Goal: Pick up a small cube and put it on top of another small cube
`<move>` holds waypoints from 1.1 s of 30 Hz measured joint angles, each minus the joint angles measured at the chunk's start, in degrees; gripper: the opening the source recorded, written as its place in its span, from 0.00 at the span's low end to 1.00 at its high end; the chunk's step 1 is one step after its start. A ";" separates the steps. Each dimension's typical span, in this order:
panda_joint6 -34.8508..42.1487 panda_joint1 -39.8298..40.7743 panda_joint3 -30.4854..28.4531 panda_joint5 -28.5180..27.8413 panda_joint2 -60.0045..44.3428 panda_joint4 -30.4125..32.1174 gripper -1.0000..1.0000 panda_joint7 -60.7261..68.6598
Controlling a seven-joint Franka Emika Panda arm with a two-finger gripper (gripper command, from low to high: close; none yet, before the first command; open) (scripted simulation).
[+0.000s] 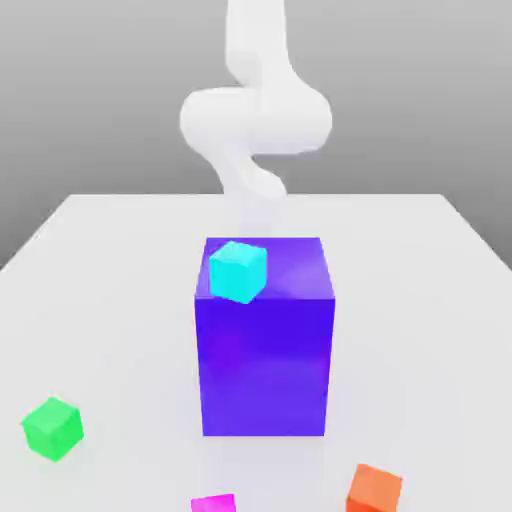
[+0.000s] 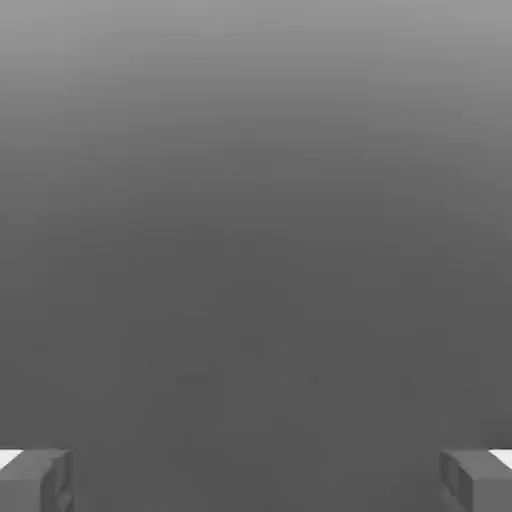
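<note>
Cyan small cube (image 1: 238, 271) sits atop tall purple block (image 1: 266, 360).

- The counter (image 1: 120, 260) is a flat, pale grey-white surface in the exterior view, narrowing toward the far edge.
- A large purple block (image 1: 266, 360) stands upright on the counter, about midway across it; it serves as the landmark here.
- A small green cube (image 1: 52, 428) rests on the counter well apart from the purple block, toward the exterior view's left and nearer the camera.
- A small orange cube (image 1: 375, 489) sits on the counter in front of the purple block, toward the exterior view's right.
- A small magenta cube (image 1: 214, 503) lies on the counter in front of the purple block, cut off by the picture's lower edge.
</note>
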State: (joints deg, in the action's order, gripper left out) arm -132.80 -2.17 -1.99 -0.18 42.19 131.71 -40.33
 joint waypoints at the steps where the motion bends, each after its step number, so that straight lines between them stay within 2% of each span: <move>1: -0.44 -0.90 -0.86 -0.02 -1.56 -0.03 0.50 2.41; 12: -5.04 -9.43 -9.93 1.68 -17.36 -0.31 0.50 28.47; 20: -8.27 -13.69 -15.18 5.62 -29.04 -0.53 0.50 49.19; 26: -10.54 -15.04 -17.14 9.60 -38.06 -0.75 0.50 65.48; 33: -13.22 -14.08 -16.75 13.26 -48.47 -0.99 0.50 83.74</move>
State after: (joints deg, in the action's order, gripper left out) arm -146.02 -16.24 -18.74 13.08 -6.28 130.71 43.41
